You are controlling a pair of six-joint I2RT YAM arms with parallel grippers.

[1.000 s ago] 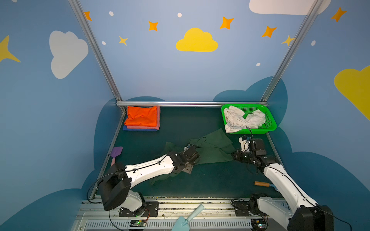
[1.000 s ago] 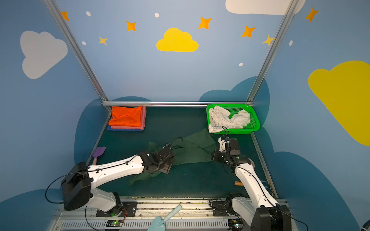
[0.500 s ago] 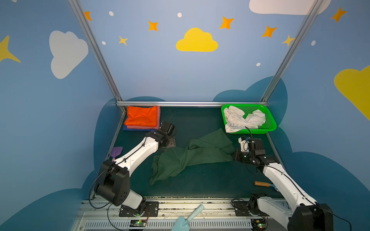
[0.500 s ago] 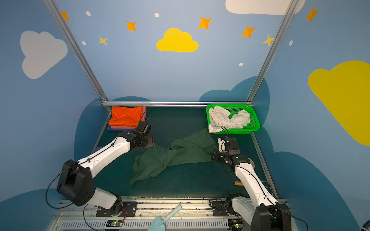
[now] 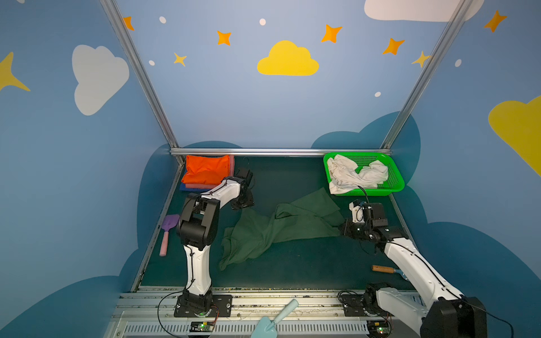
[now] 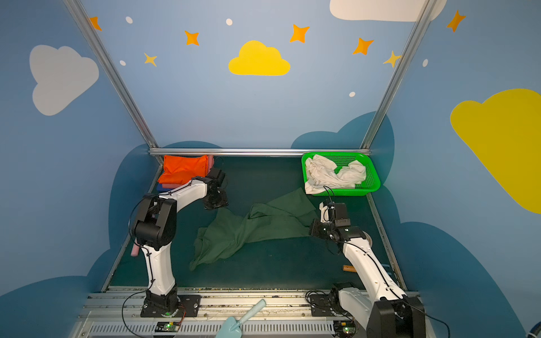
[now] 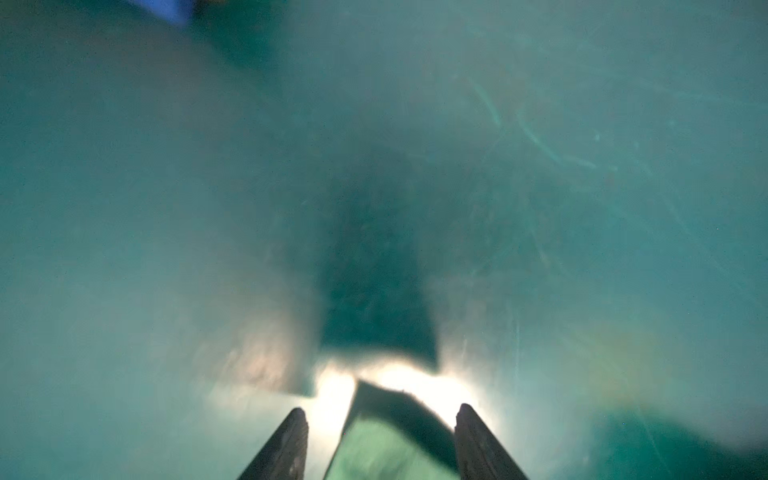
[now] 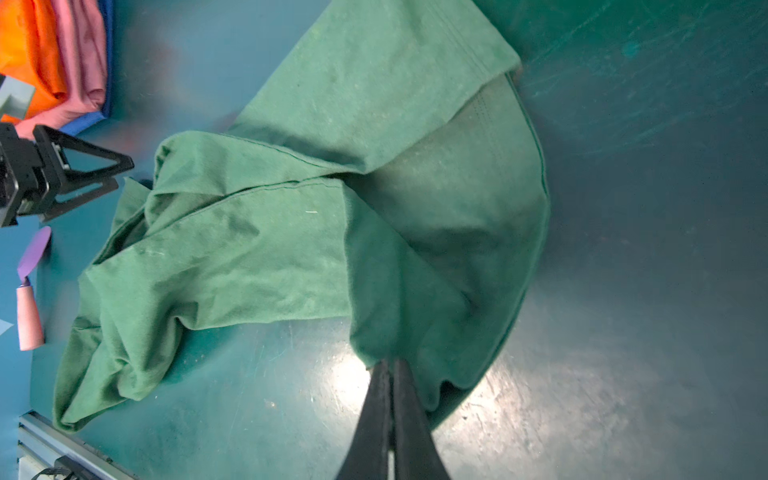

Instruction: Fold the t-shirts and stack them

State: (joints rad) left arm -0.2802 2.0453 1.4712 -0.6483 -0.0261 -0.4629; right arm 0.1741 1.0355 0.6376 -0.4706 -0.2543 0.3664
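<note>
The dark green t-shirt (image 5: 281, 231) (image 6: 251, 231) lies crumpled in a long diagonal on the green mat. My right gripper (image 5: 344, 229) (image 8: 390, 365) is shut on its right edge, low over the mat. My left gripper (image 5: 247, 204) (image 7: 384, 415) hovers at the shirt's back-left end, open, with a green cloth corner (image 7: 386, 444) lying between its fingers (image 7: 291, 440); that view is blurred. Folded orange (image 5: 206, 171), pink (image 8: 83, 54) and blue (image 8: 85, 120) t-shirts are stacked at the back left. A white t-shirt (image 5: 354, 175) lies bunched in the basket.
The green mesh basket (image 5: 395, 175) stands at the back right. A purple spatula with a pink handle (image 5: 168, 234) lies by the left wall. A wooden-handled tool (image 5: 383, 268) rests under the right arm, and a light blue trowel (image 5: 275, 319) lies on the front rail.
My left arm left the shirt's middle, swung to the back left near the stack, and its jaws have narrowed. The shirt now lies stretched toward the front left. The right gripper stayed put.
</note>
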